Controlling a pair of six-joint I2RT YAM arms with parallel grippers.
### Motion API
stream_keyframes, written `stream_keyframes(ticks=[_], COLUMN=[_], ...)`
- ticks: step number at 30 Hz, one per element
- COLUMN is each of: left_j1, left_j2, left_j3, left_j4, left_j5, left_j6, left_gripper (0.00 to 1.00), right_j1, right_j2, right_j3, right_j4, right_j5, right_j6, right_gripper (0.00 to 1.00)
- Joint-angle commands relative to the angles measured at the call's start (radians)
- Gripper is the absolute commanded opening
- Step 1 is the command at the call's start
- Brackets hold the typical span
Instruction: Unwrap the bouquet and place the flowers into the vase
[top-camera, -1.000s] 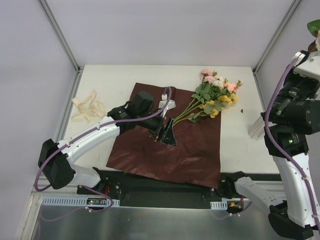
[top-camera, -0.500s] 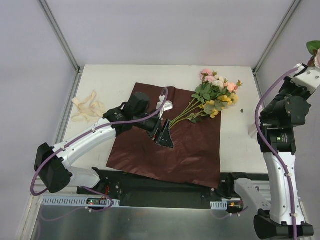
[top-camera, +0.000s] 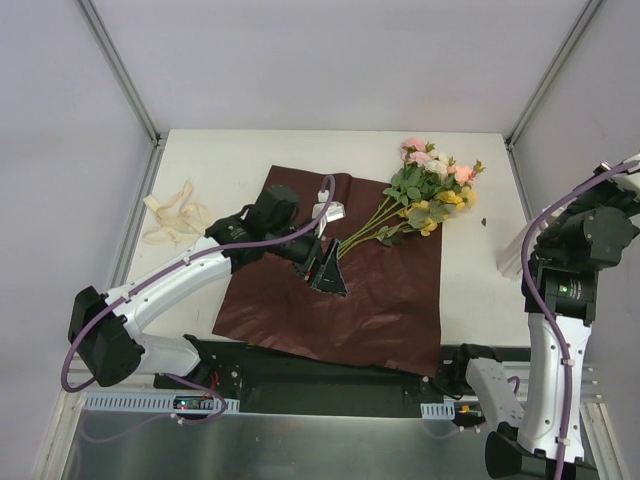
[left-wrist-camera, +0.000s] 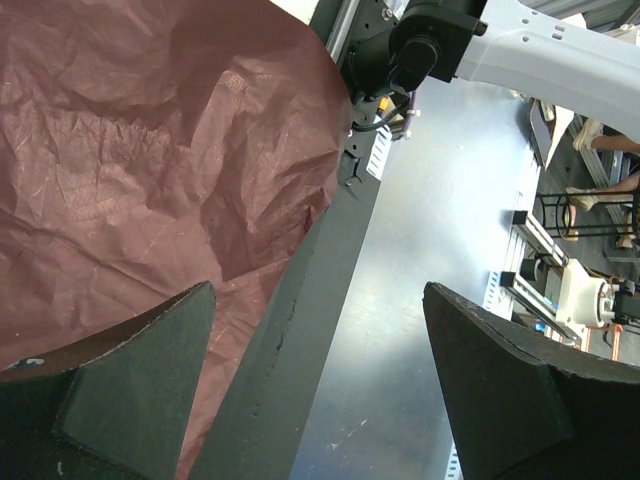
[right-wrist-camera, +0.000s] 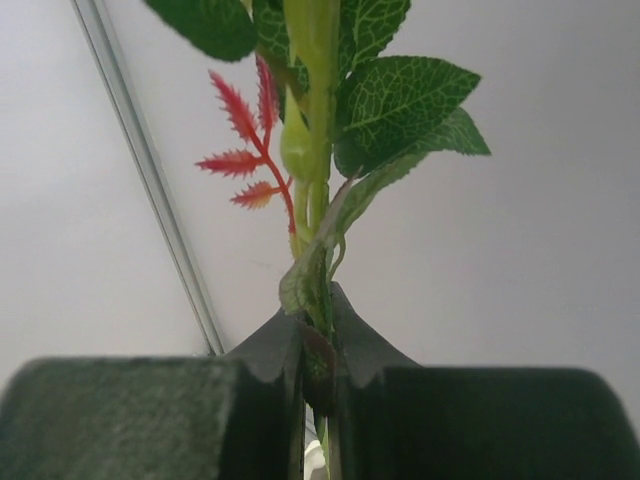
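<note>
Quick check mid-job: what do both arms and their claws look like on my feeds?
Both the left arm and right arm have white links with bulky black joint housings. A purple cable loops loosely along each. The left claw and right claw have matte black, wedge-shaped fingers with a rough, foam-like surface. No markings are readable.

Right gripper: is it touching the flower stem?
Touching. The right wrist view shows the right gripper pinched shut on the flower stem, with no gap.
</note>
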Motion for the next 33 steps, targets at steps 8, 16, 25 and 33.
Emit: stream_keyframes(ticks=[8, 16, 25, 33], left_j1=[0.040, 0.051, 0.066, 0.095], left_j2=[-0.005, -0.005, 0.001, -0.002], left_j3=[-0.007, -0.015, -0.024, -0.029], left_j4=[0.013, 0.022, 0.036, 0.045], left_j5=[0.017, 0.025, 0.042, 0.048], left_j6=[0.004, 0.000, -0.011, -0.013], left_gripper=[0.84, 0.84, 0.84, 0.85], right_j1=[-0.009, -0.032, -0.051, -0.051], right_j2=[0.045, 0.071, 0.062, 0.012], right_j3=[0.136, 0.104, -0.063, -0.189], right_j4=[-0.120, -0.090, -0.072, -0.150], right_j5=[-0.034, -0.023, -0.011, 0.009], right_j6=[-0.047, -0.058, 0.013, 0.131], right_gripper=[0.01, 0.01, 0.05, 0.15])
